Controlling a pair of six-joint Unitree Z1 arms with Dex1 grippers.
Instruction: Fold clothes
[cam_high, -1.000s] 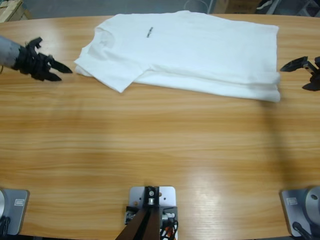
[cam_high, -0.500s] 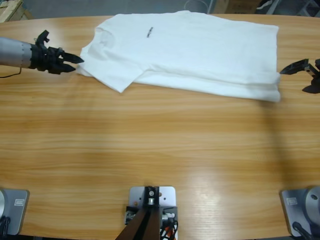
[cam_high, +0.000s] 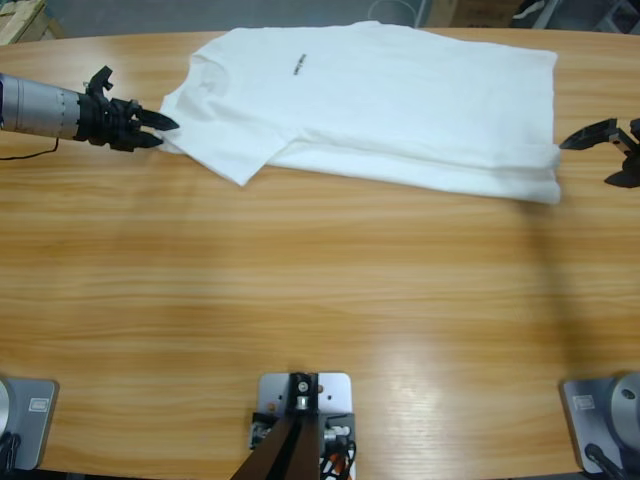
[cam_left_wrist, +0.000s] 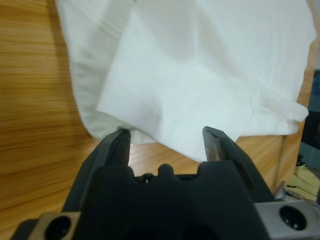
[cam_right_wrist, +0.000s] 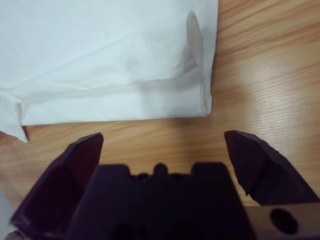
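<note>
Where the long wooden tabletop (cam_high: 300, 290) runs toward its far edge, the white T-shirt (cam_high: 380, 100) lies partly folded, its lower part doubled into layered edges along the near side and its small black chest print (cam_high: 298, 67) facing up. One short sleeve points out from the shirt toward the left gripper (cam_high: 160, 128), which comes in from the side of the high view on a silver forearm. Its black fingers (cam_left_wrist: 117, 145) are parted a moderate way and hold nothing; in the left wrist view the sleeve's folded corner sits just ahead of and between their tips, with one tip at the cloth's edge, though contact cannot be told for certain.

On the opposite side of the shirt, the right gripper (cam_high: 610, 152) hangs just beside the hem corner. Its fingers (cam_right_wrist: 255, 160) are spread wide and empty. In the right wrist view the shirt's stacked hem edges lie ahead of them, clear of both tips, with bare wood between.
</note>
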